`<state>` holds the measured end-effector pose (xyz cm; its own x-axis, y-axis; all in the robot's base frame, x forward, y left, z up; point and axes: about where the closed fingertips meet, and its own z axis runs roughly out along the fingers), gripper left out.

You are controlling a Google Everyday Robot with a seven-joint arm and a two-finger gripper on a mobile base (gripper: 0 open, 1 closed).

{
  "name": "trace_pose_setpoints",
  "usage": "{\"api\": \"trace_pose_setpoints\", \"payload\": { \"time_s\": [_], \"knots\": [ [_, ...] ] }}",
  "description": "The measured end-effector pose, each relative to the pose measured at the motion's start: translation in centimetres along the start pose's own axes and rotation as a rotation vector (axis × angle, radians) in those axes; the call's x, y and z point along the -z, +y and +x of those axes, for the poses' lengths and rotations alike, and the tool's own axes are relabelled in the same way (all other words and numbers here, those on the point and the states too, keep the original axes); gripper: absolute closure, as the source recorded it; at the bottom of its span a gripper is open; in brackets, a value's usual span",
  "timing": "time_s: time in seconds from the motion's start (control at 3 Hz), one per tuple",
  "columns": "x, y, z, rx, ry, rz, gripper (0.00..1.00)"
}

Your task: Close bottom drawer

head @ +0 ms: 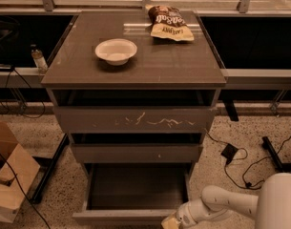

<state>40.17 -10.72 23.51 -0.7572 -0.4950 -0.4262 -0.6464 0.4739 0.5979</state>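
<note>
The bottom drawer (121, 217) of the grey-brown cabinet is pulled far out, showing its dark tray interior (135, 187). Its plain flat front runs along the lower edge of the camera view. My gripper (171, 222) sits at the right end of that front, at the frame's bottom edge, at the tip of my white arm (216, 204) that reaches in from the lower right. The gripper is partly cut off by the frame.
Above are a middle drawer front (135, 152) with a tiny speck and a taller scratched front (135, 119). A white bowl (116, 50) and a chip bag (169, 23) lie on the cabinet top. A cardboard box (9, 175) stands left; cables (235, 161) lie on the floor at right.
</note>
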Motion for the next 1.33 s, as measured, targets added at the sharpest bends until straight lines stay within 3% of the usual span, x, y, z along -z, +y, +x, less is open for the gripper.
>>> {"api": "trace_pose_setpoints", "payload": {
  "time_s": [0.67,1.33],
  "knots": [
    [-3.8,-3.9,0.1,-0.016,-0.054,0.008,1.0],
    [-4.1,-5.0,-0.7,-0.014,-0.071,0.01,1.0]
  ]
}}
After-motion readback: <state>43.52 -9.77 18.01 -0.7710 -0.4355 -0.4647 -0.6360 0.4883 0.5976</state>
